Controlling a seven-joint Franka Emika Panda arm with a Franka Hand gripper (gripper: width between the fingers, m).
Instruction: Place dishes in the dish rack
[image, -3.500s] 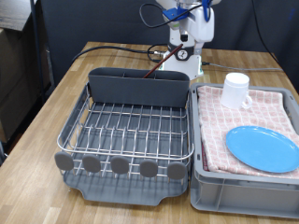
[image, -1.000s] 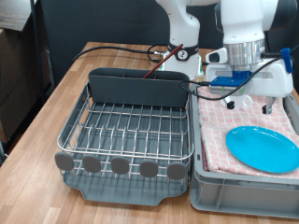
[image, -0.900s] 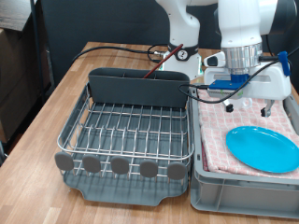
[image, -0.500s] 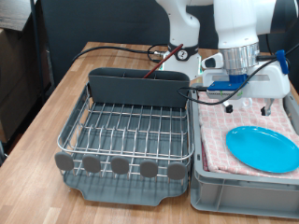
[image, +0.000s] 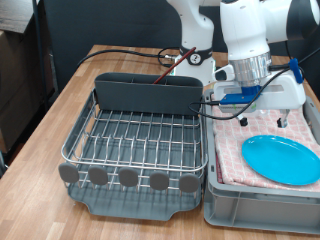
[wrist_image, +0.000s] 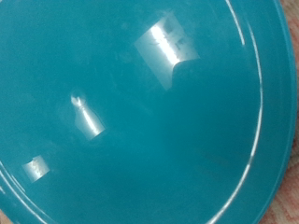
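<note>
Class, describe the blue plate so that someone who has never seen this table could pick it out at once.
Find the grey bin at the exterior view's right, beside the wire dish rack. On its pink checked cloth lies the plate, below the robot's hand. It alone is round, flat and bright blue.

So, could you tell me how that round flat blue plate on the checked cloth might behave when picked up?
The round flat blue plate looks glossy, with bright highlights in the wrist view, so it is probably slippery. It lies flat on the pink checked cloth, so its rim may be hard to get under. It looks rigid, unlikely to flex.
</note>
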